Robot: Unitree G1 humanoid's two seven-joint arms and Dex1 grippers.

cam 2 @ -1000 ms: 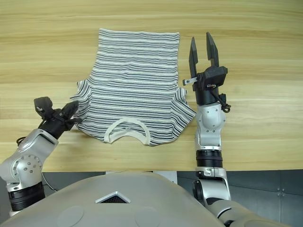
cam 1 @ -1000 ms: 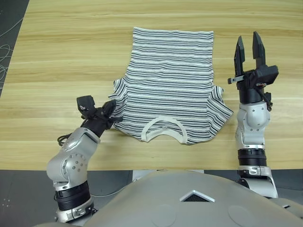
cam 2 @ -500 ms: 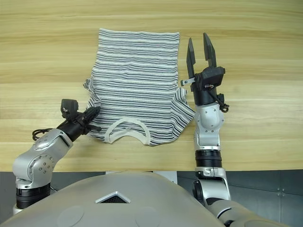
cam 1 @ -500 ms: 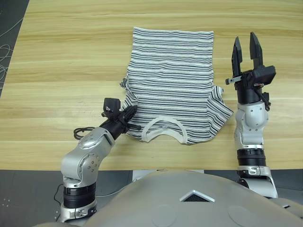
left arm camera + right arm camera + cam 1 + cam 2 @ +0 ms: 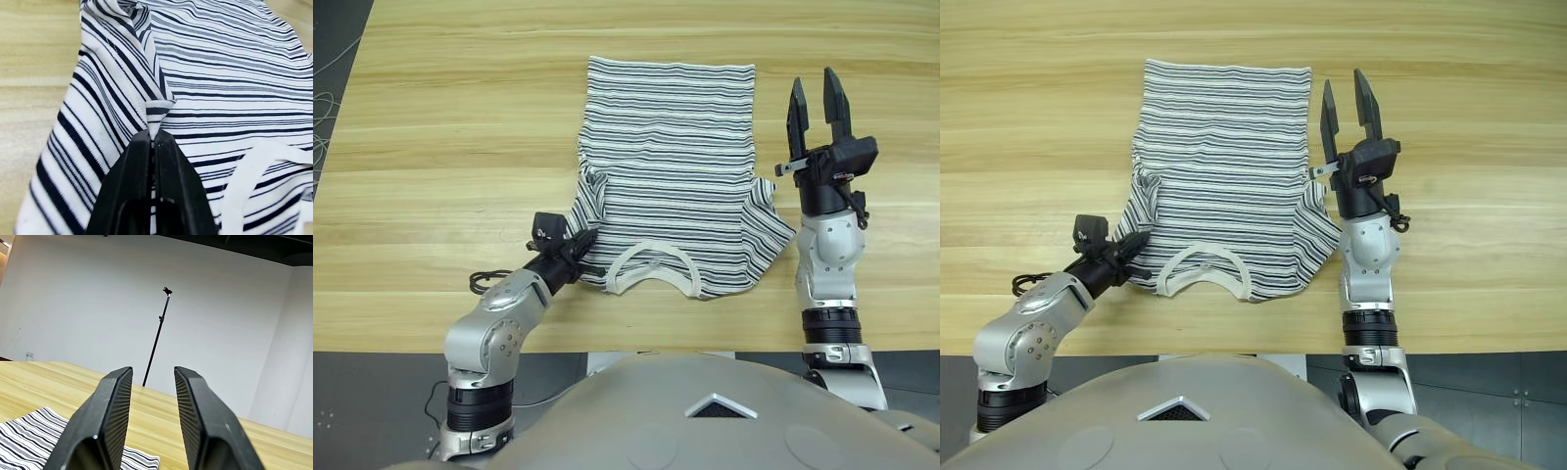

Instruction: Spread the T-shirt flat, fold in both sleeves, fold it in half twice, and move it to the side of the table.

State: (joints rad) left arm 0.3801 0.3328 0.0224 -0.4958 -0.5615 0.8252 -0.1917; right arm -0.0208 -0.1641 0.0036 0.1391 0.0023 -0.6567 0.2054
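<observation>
Black-and-white striped T-shirt [image 5: 671, 147] lies near the middle of the light wooden table [image 5: 431, 117]. Hem is toward the far side, white ribbed collar [image 5: 653, 266] toward the near edge. Body is mostly flat with slight wrinkles.

Left sleeve [image 5: 588, 201] is turned inward, bunched along the shirt's left edge over the body. Right sleeve [image 5: 773, 223] is spread out to the right on the wood.

Left gripper [image 5: 576, 242] sits low at the shirt's near-left corner, just left of the collar. Its black fingers [image 5: 139, 166] are pressed together, pinching the hem of the left sleeve at the tips.

Right gripper [image 5: 813, 84] is just right of the shirt, raised off the table, tips pointing far and upward. Its two fingers [image 5: 115, 401] stand apart with nothing between them. Beyond it, the right wrist view takes in a white wall [image 5: 73, 298] and a thin black stand [image 5: 157, 333].
</observation>
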